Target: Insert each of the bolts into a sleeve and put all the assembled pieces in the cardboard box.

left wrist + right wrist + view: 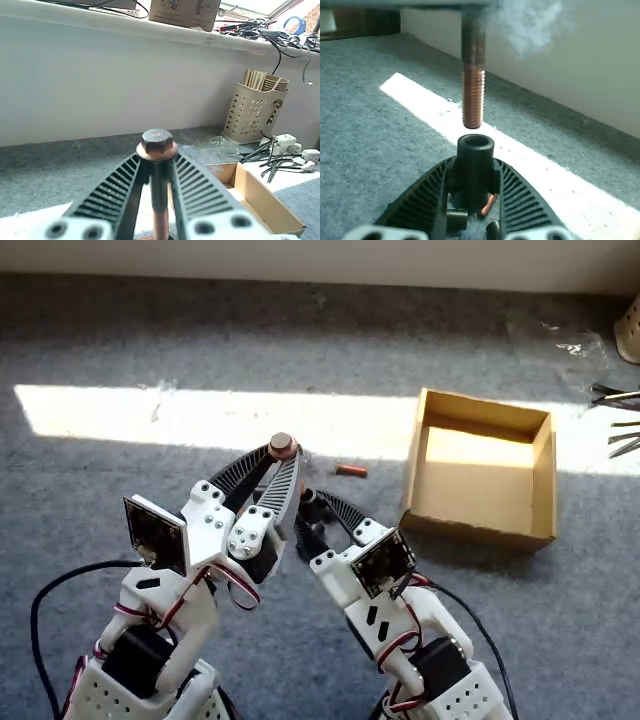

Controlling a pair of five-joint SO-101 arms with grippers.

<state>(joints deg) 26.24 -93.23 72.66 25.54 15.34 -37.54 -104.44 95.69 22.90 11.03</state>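
Two arms stand side by side at the near edge of a grey carpeted surface (100, 490). The left pincer (281, 456) is closed on a copper-coloured bolt (157, 143). It grips the shank just under the flanged hexagonal head, so that the bolt stands upright with its head up and its threaded end down. Just beside and below it, the right pincer (475, 167) is closed on a black sleeve (475, 146), held upright with its open bore facing up. The bolt's threaded tip hangs directly above this bore, close to it but not touching; the right wrist view shows a narrow gap between the two. Beneath the right pincer, two spare sleeves (456, 218) lie on the surface near one another. Just beyond the pincers, a loose bolt (350, 471) lies on its side at the edge of a band of sunlight (90, 410) that crosses the surface. Near this bolt, on the right arm's side, sits the open-topped cardboard box (478, 526), its floor partly sunlit. Beyond the box, at the foot of the far wall, stands a perforated basket (252, 112) holding sticks.
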